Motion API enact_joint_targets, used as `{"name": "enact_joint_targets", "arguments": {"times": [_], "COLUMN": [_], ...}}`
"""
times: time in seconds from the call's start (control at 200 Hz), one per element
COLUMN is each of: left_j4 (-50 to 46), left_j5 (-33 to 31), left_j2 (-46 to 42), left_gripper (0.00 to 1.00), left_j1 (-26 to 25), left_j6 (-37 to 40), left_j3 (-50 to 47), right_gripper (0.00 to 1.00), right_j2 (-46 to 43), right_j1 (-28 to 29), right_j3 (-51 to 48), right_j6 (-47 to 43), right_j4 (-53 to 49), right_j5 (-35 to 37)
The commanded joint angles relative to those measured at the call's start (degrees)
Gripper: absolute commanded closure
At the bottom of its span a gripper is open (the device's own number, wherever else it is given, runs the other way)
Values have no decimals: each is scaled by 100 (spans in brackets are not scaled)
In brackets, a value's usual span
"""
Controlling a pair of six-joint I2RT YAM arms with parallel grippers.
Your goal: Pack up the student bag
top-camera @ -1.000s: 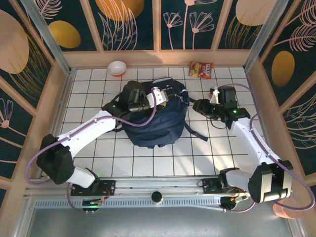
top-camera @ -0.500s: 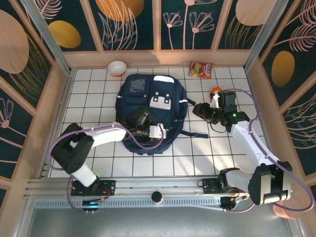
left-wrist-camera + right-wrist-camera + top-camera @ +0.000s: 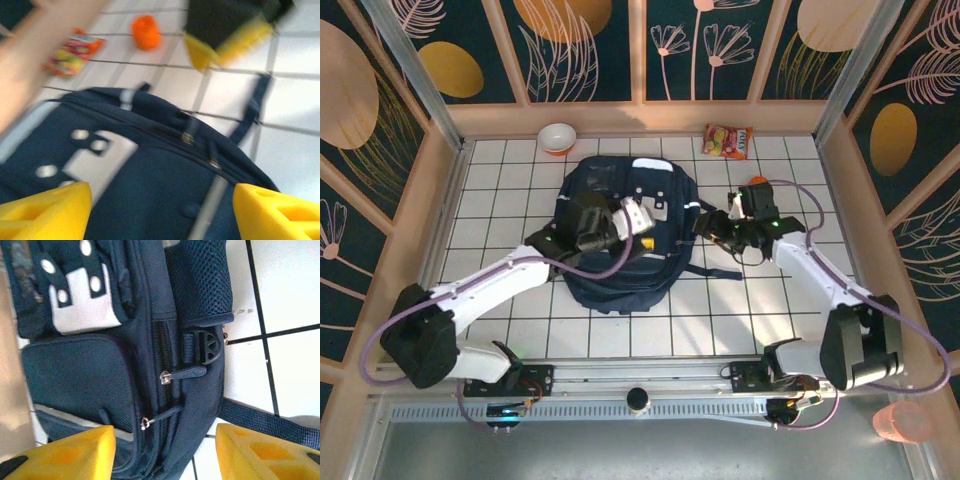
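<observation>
Around me on the white tiled surface (image 3: 500, 200) I count one small bowl (image 3: 557, 137) by the far wall, one snack packet (image 3: 728, 141) further right along that wall, and one orange ball-like thing (image 3: 756, 184) just behind my right wrist. All three lie apart from the student bag (image 3: 650, 270). There is one bag, lying flat in the middle of the surface with its front panel up. One dark strap (image 3: 715, 270) trails off its right side across the tiles, below my right arm. My left arm and its purple cable cross over the bag's left half. My left fingers (image 3: 280, 212) hang above the upper middle of the bag, spread wide with nothing between them. The navy fabric and a zip line lie beneath them, and I cannot tell whether they touch the cloth. My right fingers (image 3: 260, 452) sit at the bag's right edge, also parted and gripping nothing. Beyond them, in the right wrist view, I see two zipper pulls (image 3: 182, 374), one black buckle (image 3: 207, 345), one mesh side pocket (image 3: 200, 280) and one light grey patch (image 3: 82, 305) with four metal studs. The zip lies in line with the gap between these fingers, just ahead of their tips.
</observation>
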Motion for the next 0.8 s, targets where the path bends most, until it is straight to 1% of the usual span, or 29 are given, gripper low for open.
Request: {"name": "enact_joint_targets", "arguments": {"times": [0.0, 0.065, 0.135, 0.24, 0.31, 0.37, 0.49, 0.595, 0.666, 0.711, 0.741, 0.796], "left_j4": [-279, -578, -797, -871, -785, -646, -381, -163, -5, 48, 101, 237], "left_j5": [-759, -792, -857, -979, -1015, -1219, -1486, -1176, -1045, -964, -853, -627], "left_j2": [-163, -164, -130, -41, 42, 129, 451, 835, 1146, 1334, 1446, 1572], "left_gripper": [21, 19, 19, 18, 20, 21, 24, 29, 34, 37, 42, 48], "left_j1": [693, 1203, 1643, 2007, 2139, 2232, 2378, 2416, 2419, 2416, 2417, 2414], "left_j6": [-2154, -2875, -3320, -3745, -3981, -4209, -4448, -4565, -4612, -4679, -4718, -4843], "left_j3": [386, 493, 490, 304, 113, -145, -546, -769, -934, -1006, -1059, -1180], "right_gripper": [44, 44, 44, 44, 42, 42, 42, 42, 43, 46, 48, 54], "right_j2": [268, 477, 743, 1198, 1551, 1823, 2130, 2330, 2502, 2624, 2699, 2814], "right_j1": [227, 282, 359, 464, 500, 515, 553, 548, 560, 557, 554, 555], "right_j3": [338, 473, 703, 1080, 1276, 1368, 1261, 1092, 1002, 932, 904, 845], "right_j6": [133, 172, 152, 74, 42, 33, 56, 94, 101, 115, 118, 120], "right_j4": [-127, 26, 52, -27, -191, -246, 82, 548, 732, 819, 839, 873], "right_j5": [263, 253, 306, 513, 695, 770, 792, 468, 383, 411, 452, 557]}}
